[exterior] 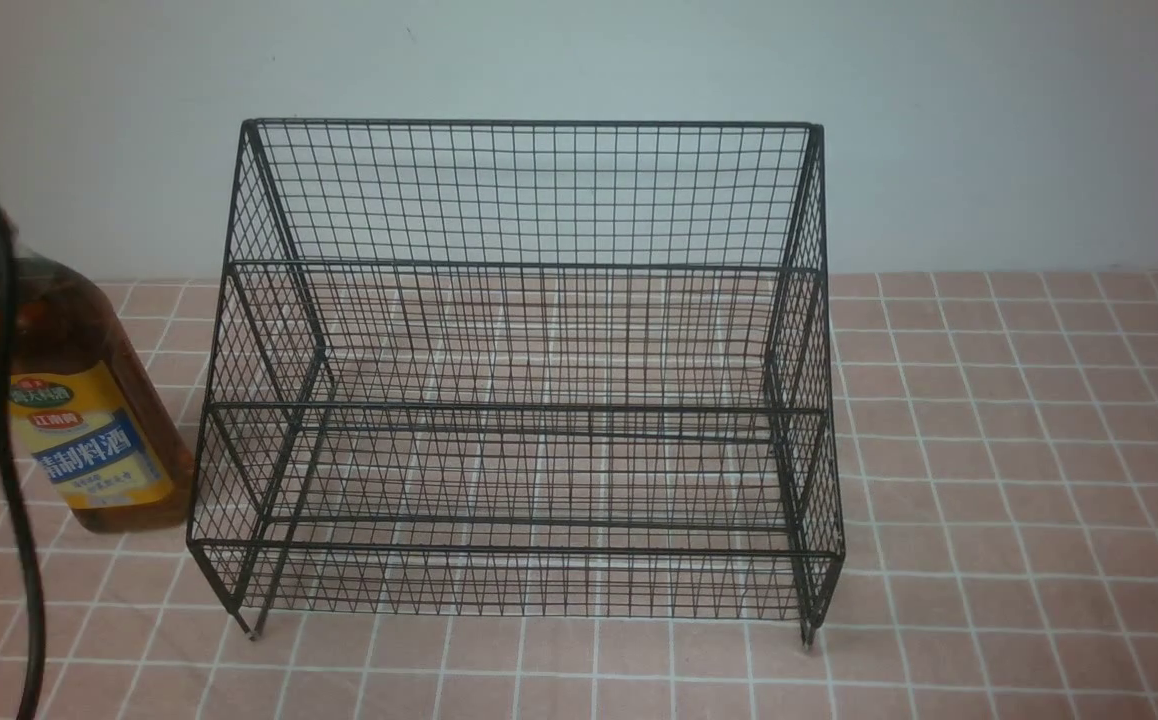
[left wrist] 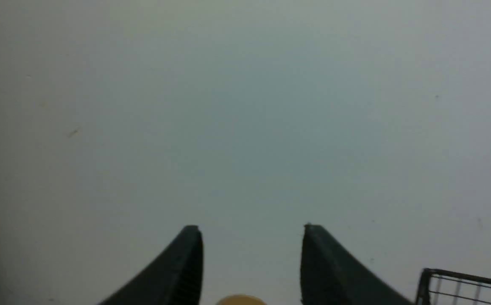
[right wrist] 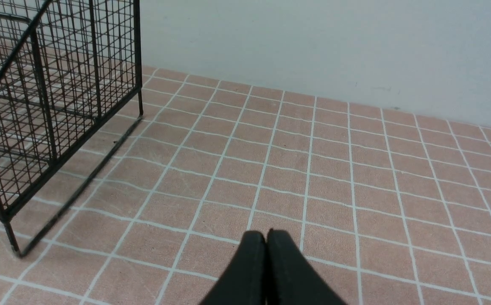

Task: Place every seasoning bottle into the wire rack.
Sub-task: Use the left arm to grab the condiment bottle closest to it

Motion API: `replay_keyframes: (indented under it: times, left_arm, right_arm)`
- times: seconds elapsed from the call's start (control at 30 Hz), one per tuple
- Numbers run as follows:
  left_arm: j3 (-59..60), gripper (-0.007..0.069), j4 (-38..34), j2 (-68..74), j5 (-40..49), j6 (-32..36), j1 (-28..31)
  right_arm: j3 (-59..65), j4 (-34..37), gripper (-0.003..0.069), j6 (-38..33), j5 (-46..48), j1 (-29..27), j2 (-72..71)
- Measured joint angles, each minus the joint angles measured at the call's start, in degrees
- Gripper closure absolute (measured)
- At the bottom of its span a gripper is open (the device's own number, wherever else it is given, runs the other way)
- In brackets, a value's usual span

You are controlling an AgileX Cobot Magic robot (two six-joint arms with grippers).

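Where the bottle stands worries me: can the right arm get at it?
Probably not directly: the wire rack stands between the seasoning bottle and the right gripper, shut beside the rack's other side. The left gripper, open at its cap, looks better placed.

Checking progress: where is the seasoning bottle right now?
Front view: the seasoning bottle is at the robot's left, just outside the left side of the wire rack.

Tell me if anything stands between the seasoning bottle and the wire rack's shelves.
Only the left side mesh of the wire rack; the seasoning bottle stands just outside it. Both tiers are empty and open toward the front.
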Motion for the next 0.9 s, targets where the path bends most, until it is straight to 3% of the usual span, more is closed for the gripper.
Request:
replay_keyframes:
  times: [0.07, 0.13, 0.27, 0.9]
  left_arm:
    - [-1.0, 0.0215, -1.8, 1.5, -0.4, 1.5, 0.0]
    - [-3.5, 0.0116, -5.0, 5.4, -0.7, 2.9, 0.0]
    - [-5.5, 0.006, -7.5, 10.6, -0.9, 3.9, 0.0]
    - [-9.1, 0.0051, -12.2, 23.8, -4.7, 4.9, 0.0]
  right_arm:
    - [0.0, 0.0, 0.0673, 0.0, 0.0, 0.0, 0.0]
    - [0.0, 0.0, 0.0673, 0.0, 0.0, 0.0, 0.0]
    - [0.0, 0.0, 0.0673, 0.0, 0.0, 0.0, 0.0]
    - [0.0, 0.0, 0.0673, 0.0, 0.0, 0.0, 0.0]
